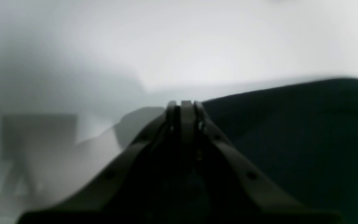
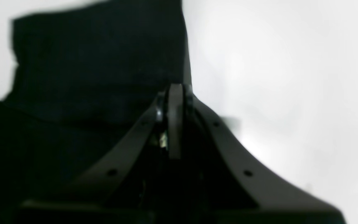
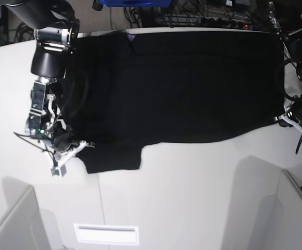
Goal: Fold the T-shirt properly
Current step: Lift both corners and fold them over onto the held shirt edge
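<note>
Both sets of fingers pinch the T-shirt (image 3: pixel 192 83) at opposite counter edges — next, lift together and fold across.

No readable text, label, brand, number or sign in any view.
</note>
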